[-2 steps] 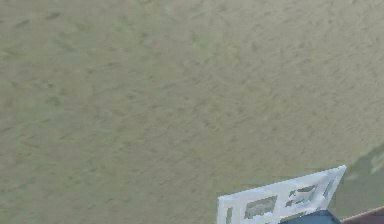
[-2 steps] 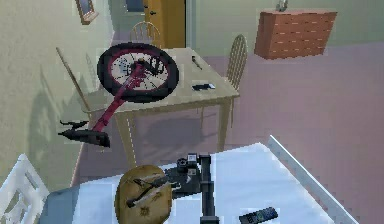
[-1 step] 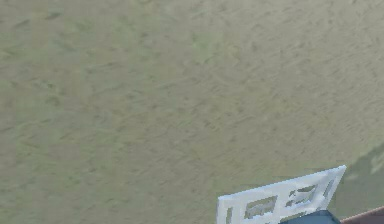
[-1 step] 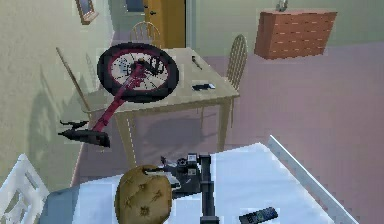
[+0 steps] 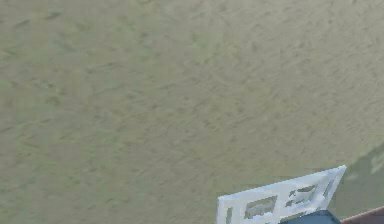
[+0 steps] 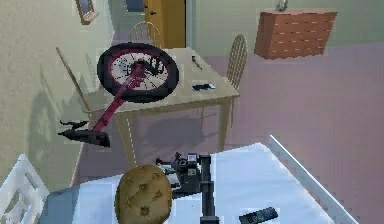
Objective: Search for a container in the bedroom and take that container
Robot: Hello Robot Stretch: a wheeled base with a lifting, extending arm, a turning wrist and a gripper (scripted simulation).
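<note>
One dark square arm bar rises from 6 o'clock of the arm side view, over a bed with white frame and pale sheet. Hand sits at the bar's far end, above the sheet.

Round tan-brown speckled object lies at the hand's 8 o'clock; beside or touching, cannot tell which. Its shape does not settle whether it is the container. With that object at the hand's end, cannot tell whether the hand grips anything.

Small black flat slab lies on the sheet at the bar's 4 o'clock, apart from it.

Beyond the bed, toward 12 o'clock: light wooden counter on mauve carpet floor. Maroon unicycle with black tyre leans tilted at the counter's 9 o'clock side, wheel up, black saddle low at 8 o'clock. Dark flat item lies on the counter top. Pale wooden chair at the counter's 3 o'clock; second wooden chair at its 11 o'clock.

Orange-brown wooden dresser at the view's 1 o'clock, well apart. Yellow-orange door at 12 o'clock. Framed picture on the cream wall at 11 o'clock.

Forward view: mottled olive-beige surface; white slatted bed end at 5 o'clock.
</note>
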